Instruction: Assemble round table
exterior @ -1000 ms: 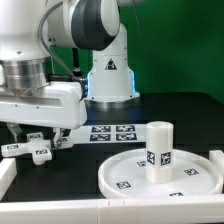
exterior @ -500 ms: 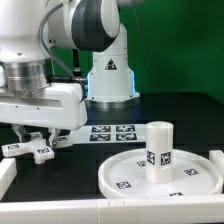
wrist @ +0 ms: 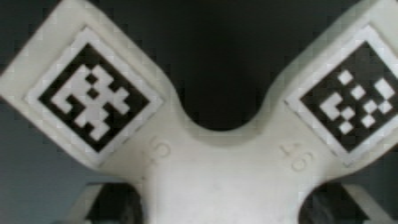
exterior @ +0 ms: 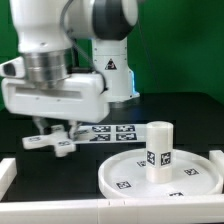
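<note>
The cross-shaped piece (exterior: 48,141) is white with square tags and hangs just above the black table at the exterior view's left. My gripper (exterior: 60,129) is shut on it from above. In the wrist view the cross-shaped piece (wrist: 214,150) fills the picture, two tagged arms spreading away from my gripper (wrist: 221,203), with dark fingers (wrist: 111,200) on either side of its hub. The large rimmed round disc (exterior: 130,177) lies at the front right. The short thick cylinder leg (exterior: 158,145) stands upright on it.
The marker board (exterior: 112,131) lies flat on the table between the gripper and the disc. The robot base (exterior: 110,70) stands behind it. White rail pieces show at the front left (exterior: 7,172) and far right (exterior: 217,160).
The arm has moved toward the exterior view's right and risen, carrying the cross-shaped piece off the table. The disc and the leg have not moved.
</note>
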You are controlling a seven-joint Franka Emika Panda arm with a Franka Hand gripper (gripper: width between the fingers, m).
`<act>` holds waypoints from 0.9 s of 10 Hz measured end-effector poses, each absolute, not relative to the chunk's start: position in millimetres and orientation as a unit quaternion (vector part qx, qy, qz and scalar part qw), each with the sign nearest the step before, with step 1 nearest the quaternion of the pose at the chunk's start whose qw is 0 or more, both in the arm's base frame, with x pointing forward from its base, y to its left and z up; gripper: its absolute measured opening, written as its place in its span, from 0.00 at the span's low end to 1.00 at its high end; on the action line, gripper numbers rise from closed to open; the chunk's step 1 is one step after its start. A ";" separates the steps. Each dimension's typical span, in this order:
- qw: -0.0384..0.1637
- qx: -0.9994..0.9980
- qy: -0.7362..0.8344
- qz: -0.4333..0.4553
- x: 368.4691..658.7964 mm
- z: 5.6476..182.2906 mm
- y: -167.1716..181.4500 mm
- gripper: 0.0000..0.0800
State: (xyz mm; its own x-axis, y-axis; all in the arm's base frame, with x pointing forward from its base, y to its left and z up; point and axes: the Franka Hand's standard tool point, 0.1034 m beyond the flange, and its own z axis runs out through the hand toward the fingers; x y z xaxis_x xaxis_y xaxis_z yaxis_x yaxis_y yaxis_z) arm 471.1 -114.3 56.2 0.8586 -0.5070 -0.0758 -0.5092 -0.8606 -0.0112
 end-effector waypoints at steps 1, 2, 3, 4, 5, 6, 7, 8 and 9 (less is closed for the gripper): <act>0.026 -0.957 0.285 0.048 477.9 71.5 -92.9 0.55; 0.038 -0.952 0.297 0.064 486.0 89.4 -75.6 0.55; 0.048 -0.949 0.302 0.075 496.5 105.9 -65.5 0.55; 0.045 -0.952 0.295 0.064 497.7 101.8 -70.0 0.55; 0.044 -0.952 0.295 0.068 494.9 98.8 -69.8 0.55; 0.044 -0.952 0.295 0.068 495.2 98.9 -69.5 0.55; 0.044 -0.952 0.294 0.067 496.3 100.2 -68.6 0.55; 0.046 -0.952 0.289 0.085 499.2 112.1 -59.2 0.55; 0.042 -0.947 0.308 0.082 514.7 130.7 -41.4 0.55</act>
